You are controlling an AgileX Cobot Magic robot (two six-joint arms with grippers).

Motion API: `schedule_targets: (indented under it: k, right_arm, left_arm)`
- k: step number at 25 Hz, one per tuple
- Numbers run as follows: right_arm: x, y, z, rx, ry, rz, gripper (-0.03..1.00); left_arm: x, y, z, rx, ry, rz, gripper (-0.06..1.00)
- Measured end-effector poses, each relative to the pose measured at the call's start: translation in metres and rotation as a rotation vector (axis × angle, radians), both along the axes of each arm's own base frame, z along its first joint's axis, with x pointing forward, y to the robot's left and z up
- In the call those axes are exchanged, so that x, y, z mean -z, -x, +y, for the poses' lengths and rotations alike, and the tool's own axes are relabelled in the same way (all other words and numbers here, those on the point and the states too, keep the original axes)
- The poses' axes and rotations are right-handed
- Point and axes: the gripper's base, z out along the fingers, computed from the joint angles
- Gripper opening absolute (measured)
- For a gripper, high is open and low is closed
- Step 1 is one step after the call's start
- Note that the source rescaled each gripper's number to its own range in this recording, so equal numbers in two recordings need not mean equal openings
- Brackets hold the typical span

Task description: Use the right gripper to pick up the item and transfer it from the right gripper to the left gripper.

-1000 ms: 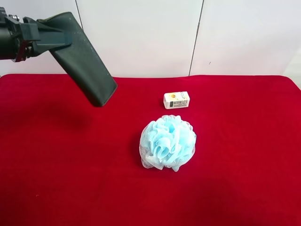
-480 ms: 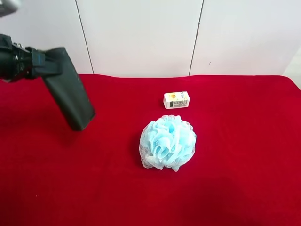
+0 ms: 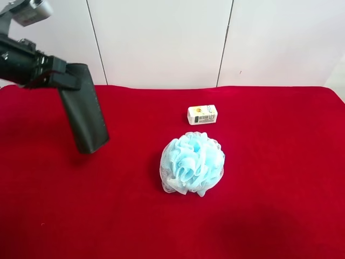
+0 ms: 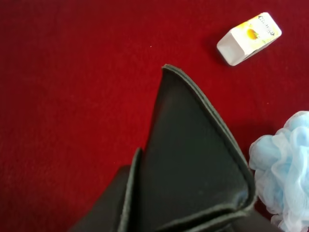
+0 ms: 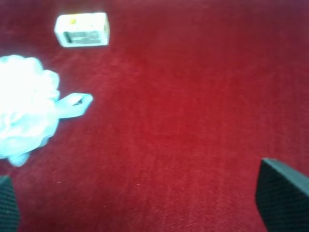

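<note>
The item point(image 3: 83, 116), a flat dark grey-black case, hangs tilted above the red cloth at the exterior high view's left. My left gripper point(image 3: 63, 79) is shut on its upper end. In the left wrist view the item point(image 4: 193, 164) fills the near field, folded edge up. My right gripper point(image 5: 145, 200) does not show in the exterior high view. In the right wrist view its two black fingertips stand far apart over bare red cloth, with nothing between them.
A light-blue mesh pouf point(image 3: 192, 163) lies mid-table, also seen as the pouf point(image 5: 24, 111) and the pouf point(image 4: 285, 164). A small white-and-yellow box point(image 3: 202, 114) sits behind it. The red cloth point(image 3: 269, 162) covers the table; white wall behind.
The left arm has carried the item leftward and lower, and the case has swung from a slant toward a more upright hang. Pouf and box have not moved.
</note>
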Motion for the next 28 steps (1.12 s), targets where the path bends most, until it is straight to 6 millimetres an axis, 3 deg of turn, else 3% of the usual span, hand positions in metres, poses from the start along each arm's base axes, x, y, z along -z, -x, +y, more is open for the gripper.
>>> schedule_targets:
  k: [7, 13, 20, 28]
  right_arm:
    - [0.0, 0.0, 0.0, 0.055, 0.0, 0.001, 0.93]
    - [0.0, 0.0, 0.0, 0.085, 0.0, 0.001, 0.93]
    - [0.0, 0.001, 0.0, 0.087, 0.0, 0.001, 0.93]
    - [0.0, 0.001, 0.0, 0.087, 0.0, 0.001, 0.93]
  left_arm:
    - [0.01, -0.039, -0.002, 0.019, -0.002, 0.052, 0.0]
    - [0.038, -0.071, -0.002, 0.019, -0.005, 0.113, 0.0]
    - [0.056, -0.087, 0.001, -0.035, -0.019, 0.118, 0.0]
    - [0.057, -0.091, 0.004, -0.072, -0.029, 0.094, 0.0]
